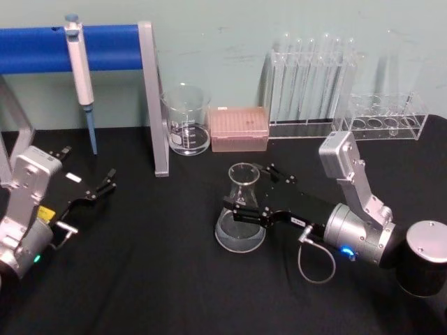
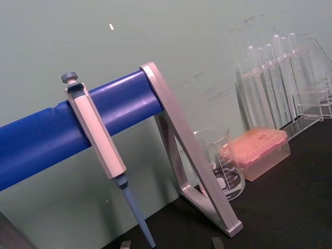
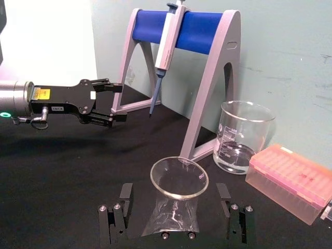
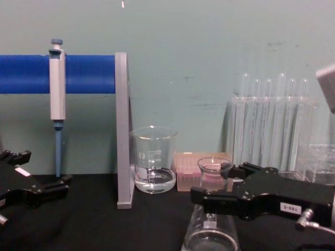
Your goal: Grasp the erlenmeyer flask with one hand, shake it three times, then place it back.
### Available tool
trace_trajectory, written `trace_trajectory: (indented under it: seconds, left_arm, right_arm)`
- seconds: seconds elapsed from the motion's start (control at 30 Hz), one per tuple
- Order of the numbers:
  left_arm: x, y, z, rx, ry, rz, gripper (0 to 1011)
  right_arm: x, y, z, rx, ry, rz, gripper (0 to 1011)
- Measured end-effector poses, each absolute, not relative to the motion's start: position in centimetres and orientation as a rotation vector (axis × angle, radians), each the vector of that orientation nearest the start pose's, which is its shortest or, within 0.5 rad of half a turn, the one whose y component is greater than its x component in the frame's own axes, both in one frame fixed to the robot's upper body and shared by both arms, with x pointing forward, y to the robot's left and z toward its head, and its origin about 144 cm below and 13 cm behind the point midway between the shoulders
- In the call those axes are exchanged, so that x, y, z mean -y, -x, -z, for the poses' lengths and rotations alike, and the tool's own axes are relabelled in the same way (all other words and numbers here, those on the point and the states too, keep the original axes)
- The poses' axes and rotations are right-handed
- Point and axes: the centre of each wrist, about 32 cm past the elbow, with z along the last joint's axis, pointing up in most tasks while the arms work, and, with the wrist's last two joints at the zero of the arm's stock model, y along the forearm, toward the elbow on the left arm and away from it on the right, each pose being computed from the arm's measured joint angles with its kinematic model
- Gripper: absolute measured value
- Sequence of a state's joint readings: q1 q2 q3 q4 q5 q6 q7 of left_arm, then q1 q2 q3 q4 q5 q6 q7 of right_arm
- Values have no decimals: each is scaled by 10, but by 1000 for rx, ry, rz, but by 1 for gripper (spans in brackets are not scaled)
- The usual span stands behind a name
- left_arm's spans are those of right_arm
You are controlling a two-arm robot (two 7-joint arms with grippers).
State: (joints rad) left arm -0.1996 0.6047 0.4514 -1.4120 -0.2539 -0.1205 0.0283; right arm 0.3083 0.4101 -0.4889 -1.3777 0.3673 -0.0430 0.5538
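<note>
In the head view, the erlenmeyer flask [image 1: 241,227] stands upright on the black table [image 1: 154,279], near its middle. It is nearer than the pink pipette-tip box [image 1: 239,129] and the glass beaker [image 1: 187,120]. The right gripper [image 1: 246,190] reaches in from the right with its fingers spread, one on the far side of the flask's neck and one on the near side. The left gripper [image 1: 103,185] sits low at the left, well apart from the flask, its fingers also parted.

The left wrist view shows a pipette [image 2: 96,137] hanging on the blue bar of a grey stand [image 2: 202,171]. To its right along the far wall come the beaker, the tip box and a rack of test tubes [image 2: 275,78].

In the right wrist view, the flask's round mouth lies between the right gripper's two fingers [image 3: 124,194], with a gap on each side. Farther off, the left gripper hangs with its jaws apart, near the stand's foot.

In the chest view, the right gripper's fingers bracket the flask's neck just under the flared rim. The beaker and tip box stand behind, to the left.
</note>
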Motion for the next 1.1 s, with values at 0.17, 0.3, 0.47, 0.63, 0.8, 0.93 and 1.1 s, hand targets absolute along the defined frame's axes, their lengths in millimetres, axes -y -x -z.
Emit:
trace_trajectory:
  seconds: [0.17, 0.3, 0.47, 0.63, 0.8, 0.93, 1.1]
  left_arm:
    - [-310, -489, -1140, 285, -304, -1248, 1001]
    - [-310, -489, -1140, 285, -304, -1248, 1001]
    - [-310, -489, -1140, 285, -305, -1248, 1001]
    - [-310, -489, -1140, 285, -304, -1248, 1001]
    - [-310, -489, -1140, 285, -304, -1248, 1001]
    - [-310, -489, -1140, 285, -304, -1248, 1001]
    - [-310, -489, -1140, 285, -305, -1248, 1001]
  right_arm:
    - [230, -522, -1155, 56, 129, 657, 1000]
    - [228, -525, -1155, 57, 129, 661, 1000]
    - [224, -528, -1154, 58, 128, 659, 1000]
    - [222, -530, -1154, 56, 129, 657, 1000]
    - [220, -530, -1153, 55, 129, 657, 1000]
    - [220, -530, -1153, 55, 130, 663, 1000]
    - [221, -530, -1153, 54, 130, 669, 1000]
